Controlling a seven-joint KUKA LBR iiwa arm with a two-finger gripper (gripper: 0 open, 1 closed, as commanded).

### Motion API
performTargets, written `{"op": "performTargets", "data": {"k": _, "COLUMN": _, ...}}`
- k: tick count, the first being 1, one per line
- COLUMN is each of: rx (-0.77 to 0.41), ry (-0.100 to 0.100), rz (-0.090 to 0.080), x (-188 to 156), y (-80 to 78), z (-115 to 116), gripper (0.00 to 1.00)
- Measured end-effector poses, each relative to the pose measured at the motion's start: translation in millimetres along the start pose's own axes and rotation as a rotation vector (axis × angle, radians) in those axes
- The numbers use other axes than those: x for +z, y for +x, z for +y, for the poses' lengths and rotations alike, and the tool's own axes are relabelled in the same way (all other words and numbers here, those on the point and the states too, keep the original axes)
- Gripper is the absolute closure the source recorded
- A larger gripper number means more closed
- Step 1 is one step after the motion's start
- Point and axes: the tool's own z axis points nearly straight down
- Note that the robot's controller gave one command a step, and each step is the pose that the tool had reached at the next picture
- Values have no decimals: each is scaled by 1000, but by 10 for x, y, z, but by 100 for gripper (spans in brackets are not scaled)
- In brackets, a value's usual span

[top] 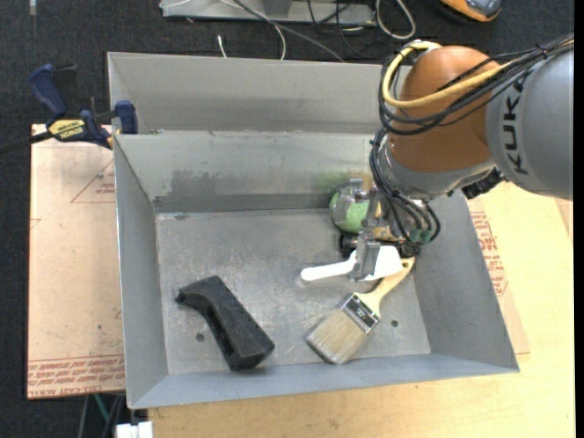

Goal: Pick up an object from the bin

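Observation:
My gripper point(369, 255) hangs below the orange cover in the right half of the bin, low over a flat white plastic piece point(324, 272) that lies on the floor and points left. Whether it touches that piece I cannot tell. Just in front lies a paintbrush point(351, 327) with a pale wooden handle, a black ferrule and light bristles; its handle runs up under the gripper. Behind the gripper, by the back wall, sits a green round thing point(349, 206), partly hidden by the wrist and its cables.
A black, bent, handle-shaped block point(226, 322) lies at the front left of the bin floor. The arm and its orange cover hang over the bin's right rear corner. Bare floor stretches between the black block and the white piece.

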Motion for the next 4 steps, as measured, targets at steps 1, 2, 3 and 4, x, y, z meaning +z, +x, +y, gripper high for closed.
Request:
{"op": "performTargets", "data": {"k": 1, "rx": 0, "ry": 0, "rz": 0, "x": 0, "y": 0, "z": 0, "gripper": 0}}
{"op": "performTargets", "data": {"k": 2, "rx": -208, "ry": -1, "rz": 1, "x": 562, "y": 1, "z": 114, "gripper": 0}}
{"op": "performTargets", "data": {"k": 3, "rx": -204, "ry": -1, "rz": -1, "x": 618, "y": 428, "z": 106, "gripper": 0}}
{"op": "performTargets", "data": {"k": 4, "rx": -244, "ry": -1, "rz": -5, "x": 695, "y": 386, "z": 98, "gripper": 0}}
